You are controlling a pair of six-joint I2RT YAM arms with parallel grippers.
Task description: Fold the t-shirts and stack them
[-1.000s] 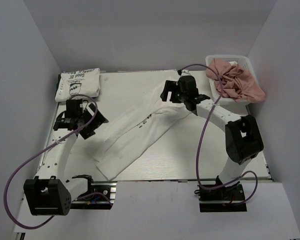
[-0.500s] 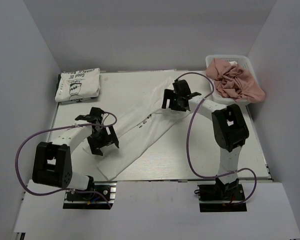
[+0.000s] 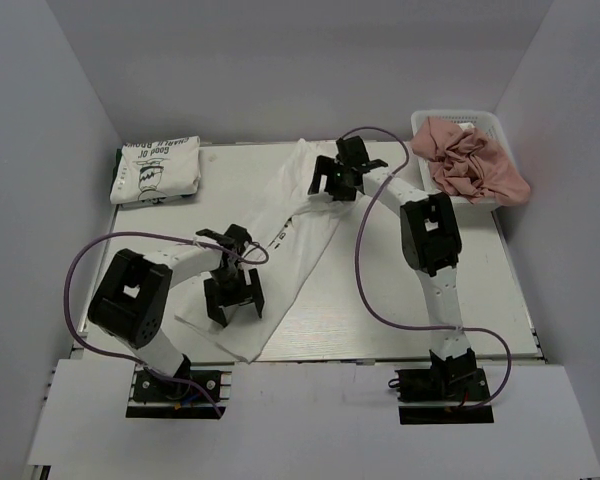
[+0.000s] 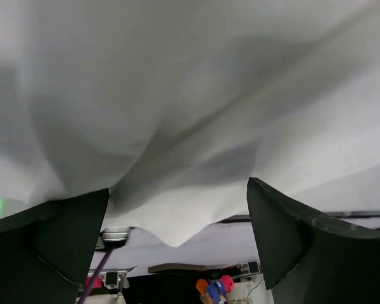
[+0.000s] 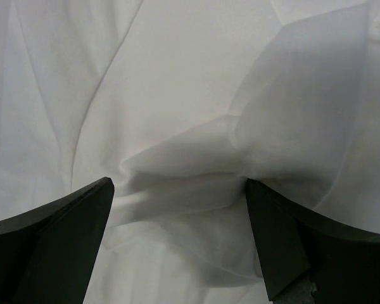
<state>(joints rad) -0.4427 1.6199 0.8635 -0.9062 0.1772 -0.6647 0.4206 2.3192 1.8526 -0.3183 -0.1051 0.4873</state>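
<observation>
While the white desk (image 3: 420, 290) carries everything, the step in hand looks like the straightening of the second of the t-shirts. That long t-shirt (image 3: 295, 245) lies as a narrow white strip, slanting from the far middle of the desk down toward its near left edge, with a little dark print showing along one side. The folded t-shirt (image 3: 158, 170), with its black drawing and lettering up, sits well apart in the far left corner. A white basket (image 3: 450, 117) at the far right holds a pink cloth (image 3: 475, 165).

The right pincer (image 3: 338, 183) is over the far end of the strip, its jaws wide, a raised ridge of fabric between them but not pinched. The left pincer (image 3: 234, 305) is at the near end, equally wide, cloth bulging between its fingers (image 4: 63, 234) without being clamped.

Next, I judge, each pincer must close on its end through all layers, then the strip should be pulled round straight and laid flat. Catching only the top layer would let the strip fall open.
</observation>
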